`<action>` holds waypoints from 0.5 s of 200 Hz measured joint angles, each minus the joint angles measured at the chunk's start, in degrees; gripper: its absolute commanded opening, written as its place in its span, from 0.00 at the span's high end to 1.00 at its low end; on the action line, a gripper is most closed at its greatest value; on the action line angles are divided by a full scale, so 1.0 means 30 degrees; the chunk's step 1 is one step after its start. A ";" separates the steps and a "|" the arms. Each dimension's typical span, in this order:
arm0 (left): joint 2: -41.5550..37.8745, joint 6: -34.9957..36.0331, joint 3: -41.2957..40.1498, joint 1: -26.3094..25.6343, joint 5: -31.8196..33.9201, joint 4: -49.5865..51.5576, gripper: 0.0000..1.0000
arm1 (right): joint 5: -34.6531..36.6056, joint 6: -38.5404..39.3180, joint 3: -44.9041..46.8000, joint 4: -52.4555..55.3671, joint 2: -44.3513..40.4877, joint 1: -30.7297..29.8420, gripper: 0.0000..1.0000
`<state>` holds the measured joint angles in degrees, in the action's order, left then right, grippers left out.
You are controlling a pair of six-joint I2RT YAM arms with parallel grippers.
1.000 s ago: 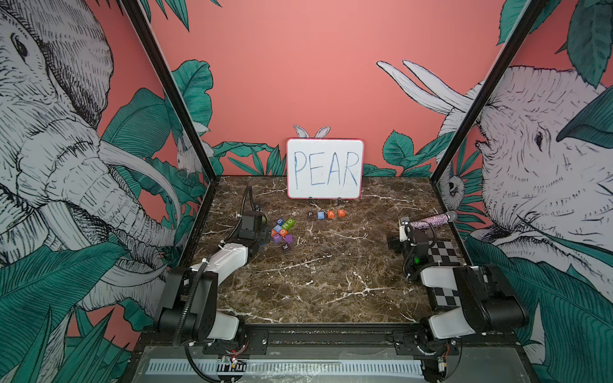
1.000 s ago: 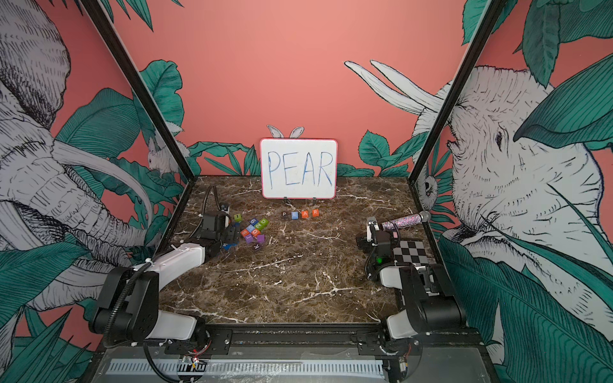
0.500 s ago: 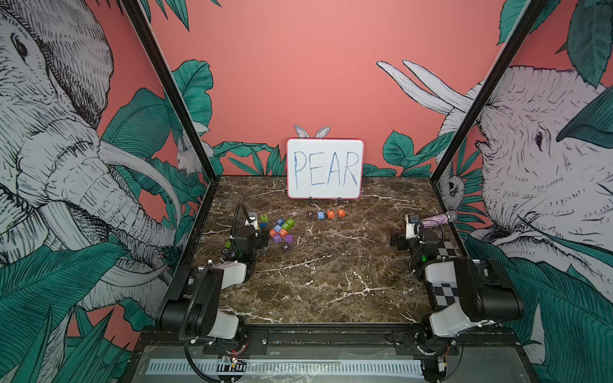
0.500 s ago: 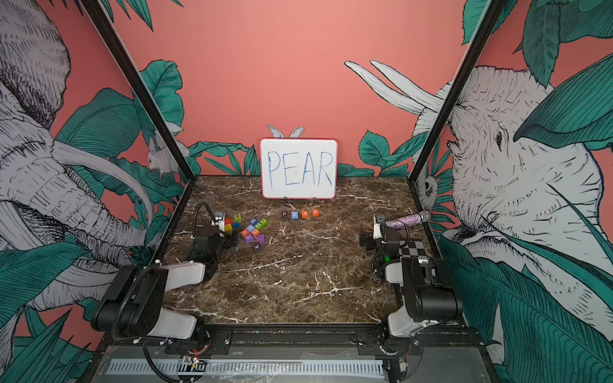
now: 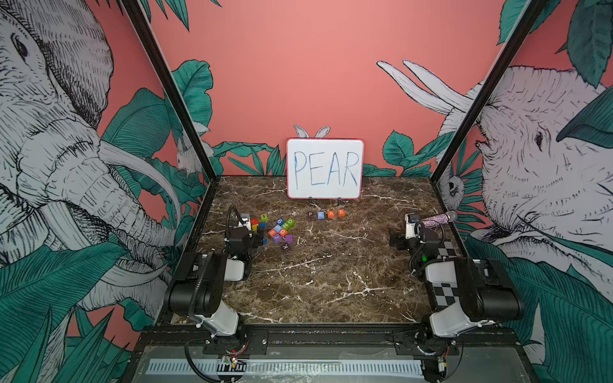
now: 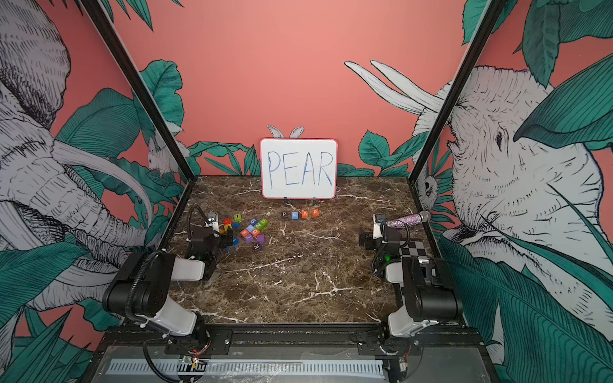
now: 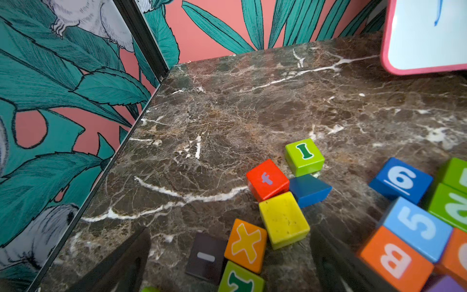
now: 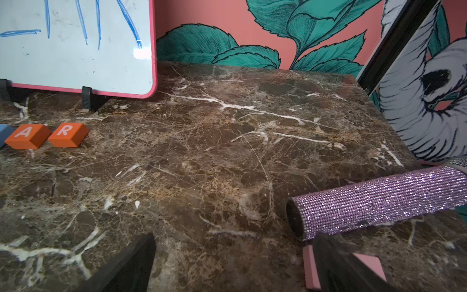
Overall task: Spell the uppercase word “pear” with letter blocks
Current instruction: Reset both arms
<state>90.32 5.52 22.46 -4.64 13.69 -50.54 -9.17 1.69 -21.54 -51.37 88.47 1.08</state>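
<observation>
**Left arm drawn back a little, PEAR laid out**

Compared with a second ago, the left arm is drawn back a little toward the near edge of the worktop (image 5: 331, 275). The left arm, which was stretched out by the pile of spare blocks (image 5: 280, 228), is still beside it. The right arm is still at the right edge, beside the glittery microphone (image 5: 434, 219).

The left pincer (image 7: 227, 252) is seen spread wide with nothing gripped, and the spare blocks under it lie loose on the worktop. The right pincer (image 8: 233, 250) is likewise released and empty.

The four letter blocks are left in a row near the middle of the far edge, just in front of the whiteboard (image 5: 324, 169). They are read from left to right as brown P (image 5: 310, 214), blue E (image 5: 320, 215), orange A (image 5: 331, 214) and orange R (image 5: 341, 213), set close together. The word written on the board is matched.

From this the spelling is judged finished, and the drawing back is taken as a return to rest.
</observation>
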 measured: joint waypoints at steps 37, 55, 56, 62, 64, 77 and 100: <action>0.0000 -0.0066 0.0000 0.0080 -0.0321 0.0044 0.01 | -0.0248 0.0000 0.0000 0.0087 0.0015 0.0029 0.01; 0.0000 -0.0080 0.0000 0.0080 -0.0357 0.0036 0.01 | -0.0313 0.0000 -0.0029 0.0233 0.0073 0.0036 0.01; 0.0000 -0.0080 0.0000 0.0080 -0.0357 0.0036 0.01 | -0.0313 0.0000 -0.0036 0.0233 0.0073 0.0036 0.01; 0.0000 -0.0102 0.0000 0.0080 -0.0364 0.0044 0.01 | -0.0321 0.0007 -0.0058 0.0291 0.0102 0.0036 0.01; 0.0000 -0.0117 0.0000 0.0080 -0.0364 0.0044 0.01 | -0.0321 0.0000 -0.0066 0.0306 0.0109 0.0036 0.01; 0.0000 -0.0131 0.0000 0.0080 -0.0364 0.0036 0.01 | -0.0342 0.0000 -0.0095 0.0379 0.0138 0.0036 0.01; 0.0000 -0.0138 0.0000 0.0080 -0.0372 0.0036 0.01 | -0.0393 0.0000 -0.0095 0.0379 0.0146 0.0051 0.01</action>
<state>90.32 5.10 22.46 -4.40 12.58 -50.43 -10.35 1.69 -21.82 -50.24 88.90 1.23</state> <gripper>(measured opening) 0.992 0.988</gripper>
